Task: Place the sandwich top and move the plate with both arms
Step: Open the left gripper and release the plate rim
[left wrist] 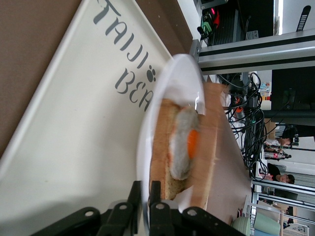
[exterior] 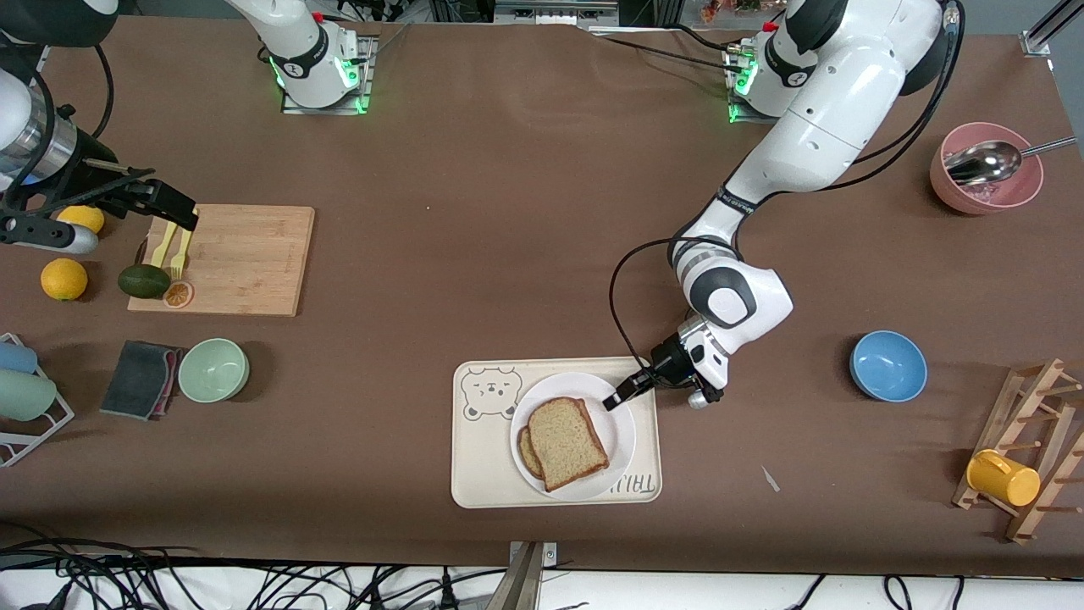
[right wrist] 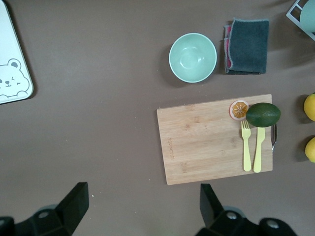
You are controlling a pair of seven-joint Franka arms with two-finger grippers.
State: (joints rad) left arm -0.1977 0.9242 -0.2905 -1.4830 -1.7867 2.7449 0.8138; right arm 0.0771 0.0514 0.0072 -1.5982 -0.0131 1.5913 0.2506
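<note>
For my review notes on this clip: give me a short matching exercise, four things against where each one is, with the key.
Things:
1. sandwich top
2. plate
3. avocado
4. spoon

Places:
A. on the bear-print tray
B. in the pink bowl
C. on the egg slice
D. at the cutting board's edge, beside the orange slice

Pairs: 1-C, 2-A, 3-D, 4-B

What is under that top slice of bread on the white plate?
Under the sandwich top the left wrist view shows a fried egg on a lower slice, all on the plate. Anything else in the filling is covered.
</note>
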